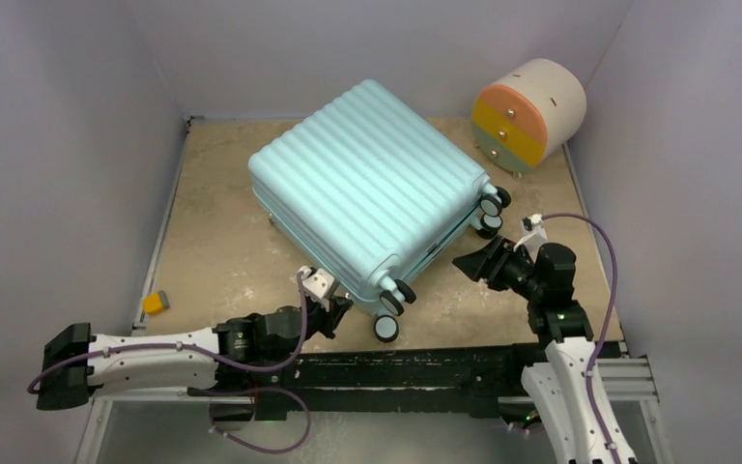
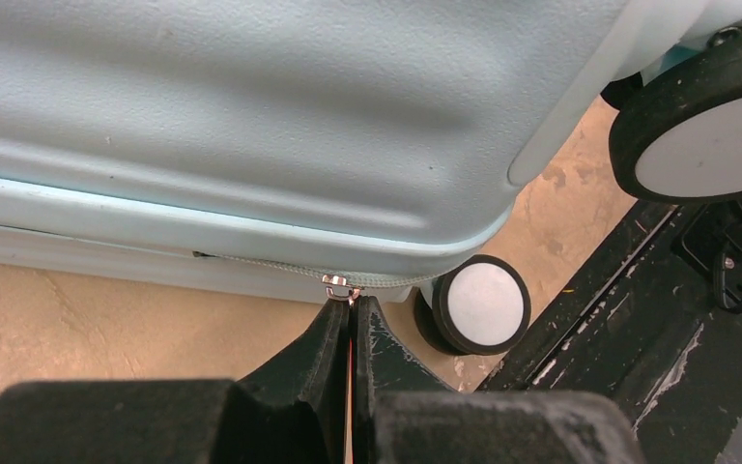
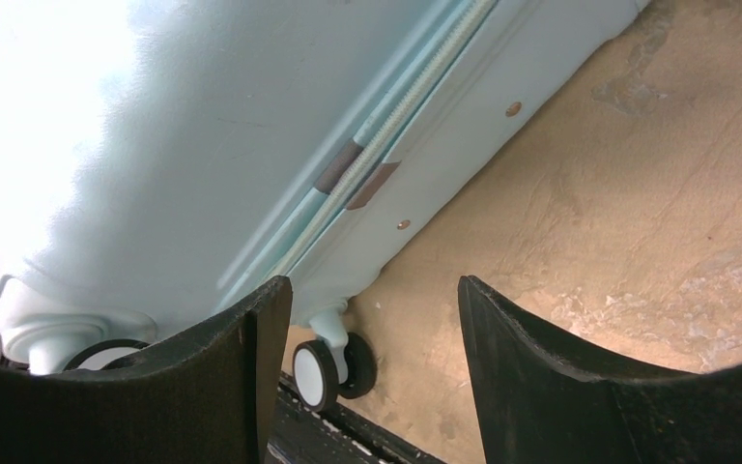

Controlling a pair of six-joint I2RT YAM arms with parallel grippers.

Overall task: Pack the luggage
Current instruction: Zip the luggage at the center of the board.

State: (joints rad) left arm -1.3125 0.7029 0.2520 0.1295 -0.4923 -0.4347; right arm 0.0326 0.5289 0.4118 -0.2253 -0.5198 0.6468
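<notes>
- The luggage [image 1: 367, 184] lies shut and skewed mid-table, its wheeled end at the near edge.
- Left gripper [image 2: 348, 305] is pinched together on the zip pull [image 2: 340, 284].
- Right gripper [image 3: 372, 290] stands apart, empty, beside the wheels [image 1: 490, 206].
- Bare table [image 1: 214, 227] lies to the left.

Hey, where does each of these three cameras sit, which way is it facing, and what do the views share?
Top: above and behind the bases, looking down on the table, closed suitcase and drawer unit; left arm and right arm show.
Left wrist: low at the suitcase's corner, facing its zip seam; the shut left claw pinches the zip pull.
Right wrist: low, facing the suitcase's side and a wheel; the open right claw frames it.
Shared: both wrist views show zip seam and a wheel.
</notes>
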